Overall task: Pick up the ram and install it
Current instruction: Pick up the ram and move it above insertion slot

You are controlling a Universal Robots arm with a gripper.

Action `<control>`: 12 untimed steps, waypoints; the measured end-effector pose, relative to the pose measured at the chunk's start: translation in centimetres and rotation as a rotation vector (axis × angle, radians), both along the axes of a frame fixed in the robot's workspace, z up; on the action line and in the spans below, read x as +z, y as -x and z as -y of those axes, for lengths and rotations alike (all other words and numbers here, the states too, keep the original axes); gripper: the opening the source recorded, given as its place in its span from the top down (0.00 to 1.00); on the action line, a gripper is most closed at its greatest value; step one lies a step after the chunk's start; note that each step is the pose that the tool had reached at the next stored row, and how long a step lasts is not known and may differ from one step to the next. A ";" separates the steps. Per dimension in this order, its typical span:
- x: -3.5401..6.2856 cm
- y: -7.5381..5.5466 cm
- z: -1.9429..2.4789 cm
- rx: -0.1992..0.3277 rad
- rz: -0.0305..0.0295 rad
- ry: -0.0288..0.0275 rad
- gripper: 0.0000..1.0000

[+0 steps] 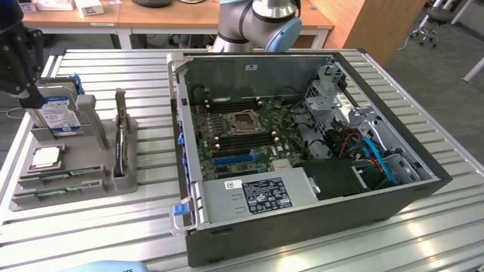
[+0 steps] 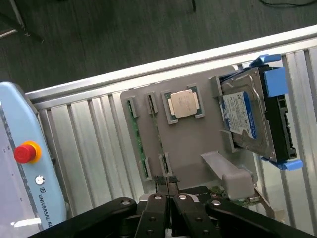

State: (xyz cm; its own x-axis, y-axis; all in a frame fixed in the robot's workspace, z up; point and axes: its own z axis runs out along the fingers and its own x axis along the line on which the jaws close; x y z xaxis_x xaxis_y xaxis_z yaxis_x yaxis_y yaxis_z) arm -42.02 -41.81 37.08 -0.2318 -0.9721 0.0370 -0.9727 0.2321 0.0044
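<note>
My gripper [image 2: 168,186] was closed and empty, fingertips pressed together over the grey holder [image 2: 198,144]. The ram [image 2: 158,135] stood on edge in the slot nearer the processor [image 2: 184,104], beside its twin [image 2: 138,140]. I judged it light, stiff and brittle, best pinched mid-length across its flat faces.

The holder [image 2: 193,141] is matt grey plastic, the table [image 2: 89,144] ribbed bare metal.

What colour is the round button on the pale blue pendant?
The round button is red; wrist view shows it best.
</note>
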 end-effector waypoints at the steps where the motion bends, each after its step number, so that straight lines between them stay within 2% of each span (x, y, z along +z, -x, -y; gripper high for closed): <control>1: 0.00 0.0 0.00 0.017 0.0000 0.0009 0.90; 7: -0.01 0.0 0.00 0.119 -0.0001 0.0062 0.90; 12: -0.01 0.0 0.00 0.123 0.0000 0.0062 0.90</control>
State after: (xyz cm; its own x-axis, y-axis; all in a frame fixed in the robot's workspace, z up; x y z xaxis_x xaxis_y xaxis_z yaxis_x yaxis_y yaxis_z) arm -42.01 -41.81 37.06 -0.1103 -0.9930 0.0431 -0.9939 0.1106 0.0033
